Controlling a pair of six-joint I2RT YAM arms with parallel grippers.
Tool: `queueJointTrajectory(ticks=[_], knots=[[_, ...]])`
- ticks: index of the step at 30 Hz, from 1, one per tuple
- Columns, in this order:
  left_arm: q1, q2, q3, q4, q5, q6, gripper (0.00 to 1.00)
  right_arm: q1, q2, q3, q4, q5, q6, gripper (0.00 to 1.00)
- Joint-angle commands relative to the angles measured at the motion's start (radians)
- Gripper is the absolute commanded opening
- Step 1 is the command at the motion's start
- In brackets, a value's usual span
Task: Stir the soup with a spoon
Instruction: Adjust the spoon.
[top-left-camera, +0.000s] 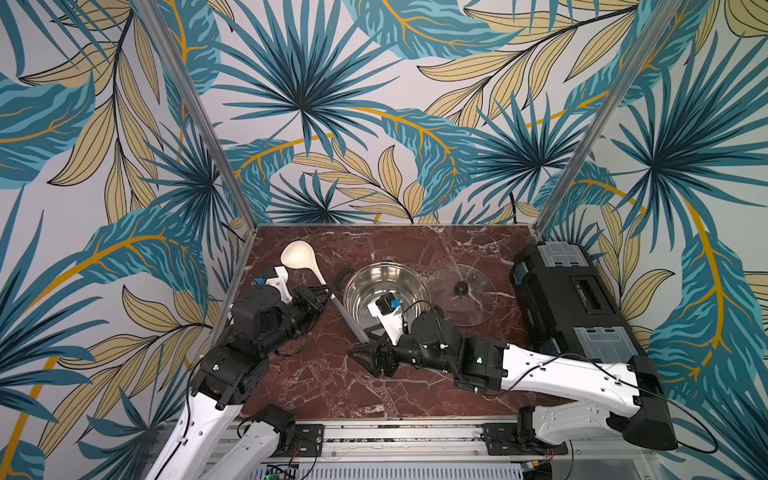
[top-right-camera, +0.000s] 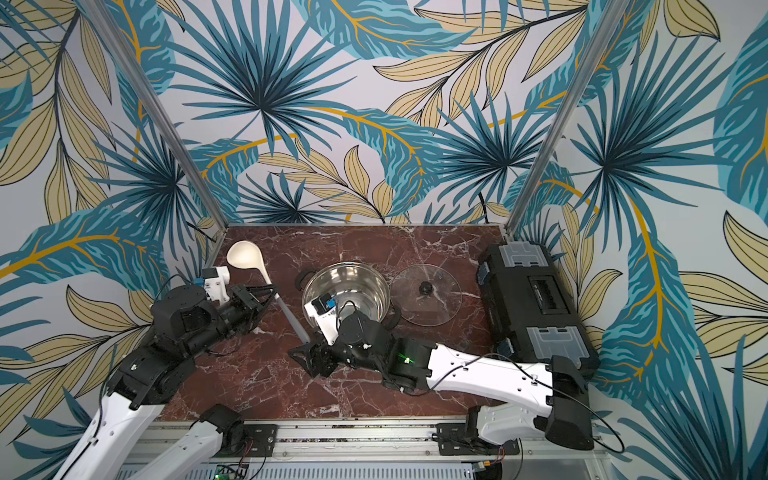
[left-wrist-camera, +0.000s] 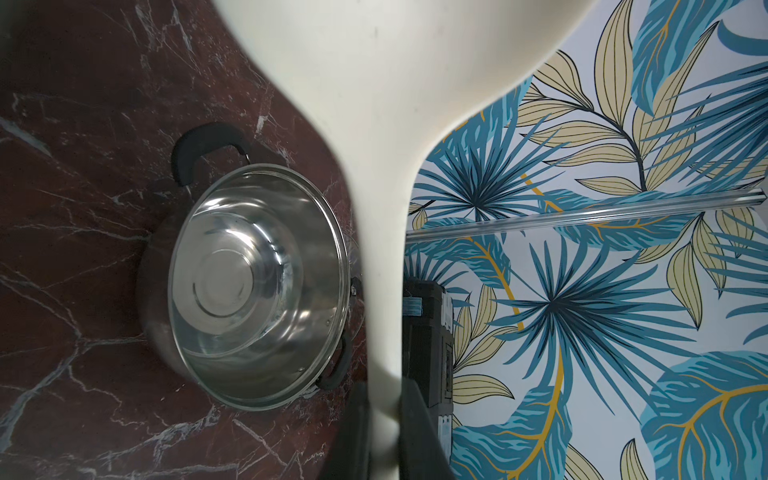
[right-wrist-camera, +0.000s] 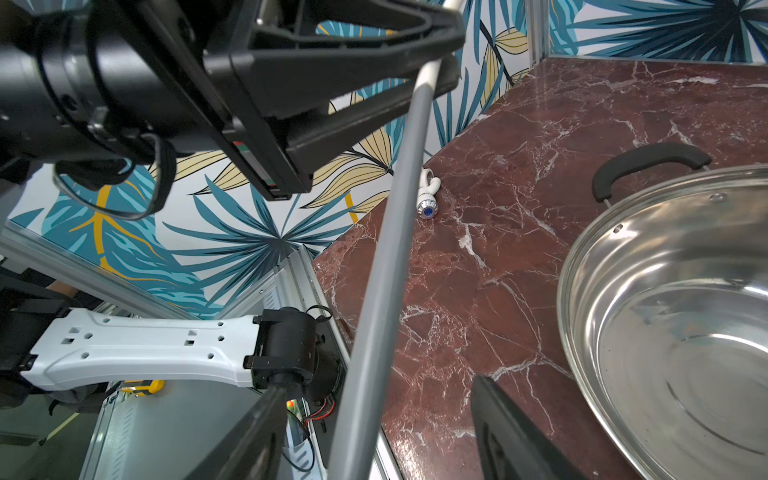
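While pinched tight by the left gripper (top-left-camera: 322, 293) at the join of cream neck and grey handle, slants across the left part of the marble table (top-left-camera: 415, 249): the spoon (top-left-camera: 297, 254), bowl toward the far left corner, handle end toward the front. Fills much of the left wrist view with that pale bowl and neck, black fingers (left-wrist-camera: 419, 436) pressed against both sides.

Right gripper (top-left-camera: 365, 347) at the lower end of the grey handle, fingers spread. Seen from the right wrist view with the handle passing between them, a gap showing on either side, no contact visible.

Just right of the spoon, in both top views: the steel pot (top-left-camera: 386, 282), upright, bare and shiny inside, no soup to be seen. Beside it, further right, a glass lid (top-left-camera: 478, 299) lying flat, black knob up. Along the right edge, a black toolbox (top-left-camera: 582, 299). Near the table's left edge in the right wrist view, a small white fitting (right-wrist-camera: 428, 195).
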Motion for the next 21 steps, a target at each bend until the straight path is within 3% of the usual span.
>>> queueJointTrajectory(ticks=[1,12,21], knots=[[0.005,-0.032,-0.035,0.025,-0.006,-0.003,0.0,0.005,-0.01,0.015,0.029,0.039,0.017,0.7],[0.005,-0.051,-0.062,0.037,-0.001,-0.015,0.0,0.005,0.001,0.031,0.028,0.036,0.035,0.5],[0.005,-0.067,-0.092,0.04,-0.012,-0.017,0.0,0.005,0.029,0.046,0.039,0.002,0.041,0.4]])
